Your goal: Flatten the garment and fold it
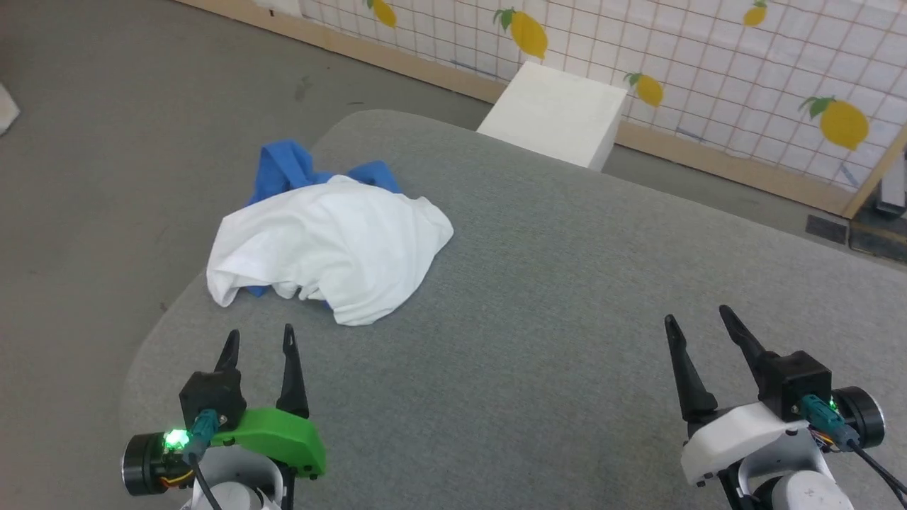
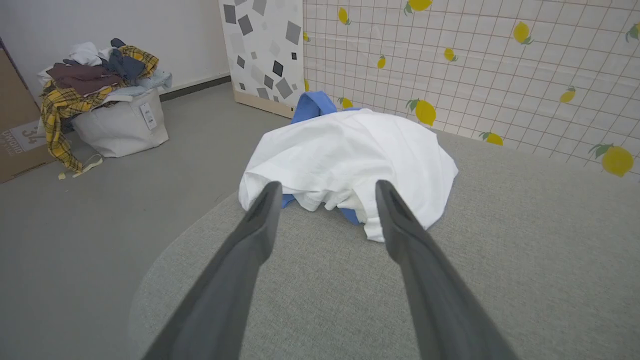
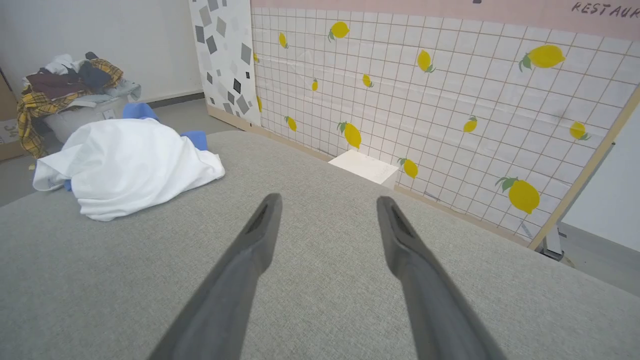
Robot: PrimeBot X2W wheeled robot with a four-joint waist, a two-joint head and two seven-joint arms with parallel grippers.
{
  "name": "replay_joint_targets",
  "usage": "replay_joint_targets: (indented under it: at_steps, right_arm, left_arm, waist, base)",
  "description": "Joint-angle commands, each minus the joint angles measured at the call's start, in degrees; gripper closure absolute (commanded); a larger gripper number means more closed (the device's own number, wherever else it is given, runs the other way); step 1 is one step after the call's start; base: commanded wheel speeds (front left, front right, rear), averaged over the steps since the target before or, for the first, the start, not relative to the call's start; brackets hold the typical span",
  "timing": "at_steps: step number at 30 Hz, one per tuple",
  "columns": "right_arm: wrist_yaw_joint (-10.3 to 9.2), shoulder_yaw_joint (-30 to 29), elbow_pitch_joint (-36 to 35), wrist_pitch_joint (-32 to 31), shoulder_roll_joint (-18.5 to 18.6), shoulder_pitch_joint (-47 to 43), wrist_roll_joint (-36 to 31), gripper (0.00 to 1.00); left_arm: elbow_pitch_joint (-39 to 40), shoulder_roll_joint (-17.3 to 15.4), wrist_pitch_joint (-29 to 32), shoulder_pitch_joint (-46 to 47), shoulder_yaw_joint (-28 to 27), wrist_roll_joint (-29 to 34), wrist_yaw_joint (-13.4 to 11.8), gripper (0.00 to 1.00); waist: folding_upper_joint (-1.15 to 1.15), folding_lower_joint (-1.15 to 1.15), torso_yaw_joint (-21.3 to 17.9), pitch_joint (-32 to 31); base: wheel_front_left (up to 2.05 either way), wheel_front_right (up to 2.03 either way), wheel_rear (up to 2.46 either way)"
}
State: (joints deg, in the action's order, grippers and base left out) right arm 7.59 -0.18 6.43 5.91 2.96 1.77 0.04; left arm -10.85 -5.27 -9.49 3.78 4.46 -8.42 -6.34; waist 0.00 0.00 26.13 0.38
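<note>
While the garment (image 1: 333,248) is lying as a crumpled heap just ahead of the left claw (image 1: 260,331), its far blue part is sitting right at the rim of the grey surface (image 1: 538,304). A pull in the wrong direction is therefore risking sending it over onto the floor (image 1: 106,142). Both claws are standing wide and holding nothing. The right claw (image 1: 696,314) is hovering well apart from the cloth, which is lying far off to its left, so one-sided handling by the left claw is likely bunching the heap further, not spreading it. The thin fabric is also inviting a pinch through several layers at once. Most of the shirt is hiding under its own white body. Only scraps of blue are peeking out beyond it and beneath its near edge, so I am not making out which fold is hem, collar or sleeve. Further out, a heaped laundry basket (image 2: 117,125) is standing on the floor past the left claw.
</note>
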Motion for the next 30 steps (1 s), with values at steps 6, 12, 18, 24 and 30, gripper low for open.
replay_joint_targets:
  at_steps: [6, 12, 18, 24, 30]
  right_arm:
    - [-0.07, 0.3, 0.9, 1.2, -0.1, 1.3, 0.4, 0.0]
    - [-0.07, 0.7, 1.6, 1.9, -0.1, 1.2, 0.7, 0.0]
    - [-0.08, 0.6, 1.9, 2.2, -0.1, 1.1, 0.6, 0.0]
    - [-0.08, 0.3, 1.9, 2.4, -0.1, 1.6, 0.4, 0.0]
    - [-0.09, 0.2, 2.2, 2.8, -0.1, 2.0, 0.3, 0.0]
  left_arm:
    - [-1.0, -0.9, -1.0, 1.2, 0.6, -1.0, -1.2, 0.0]
    - [-1.5, -1.4, -1.4, 1.1, 1.2, -1.6, -1.8, 0.0]
    - [-1.9, -1.8, -1.8, 1.2, 1.8, -2.3, -2.4, 0.0]
    - [-2.5, -2.1, -2.4, 1.6, 2.3, -3.1, -3.2, 0.0]
    - [-3.1, -2.2, -3.2, 2.1, 2.6, -4.0, -4.0, 0.0]
  waist:
    - [0.0, 0.0, 2.7, -0.6]
    - [0.0, 0.0, 4.5, -1.0]
    - [0.0, 0.0, 6.3, -1.1]
    - [0.0, 0.0, 8.4, -0.6]
    - [0.0, 0.0, 10.2, 0.0]
  base:
    - [-0.01, -0.01, -0.01]
    - [0.0, 0.0, 0.0]
    - [-0.01, -0.01, -0.01]
    - [-0.02, -0.02, -0.02]
    - [-0.02, -0.02, -0.02]
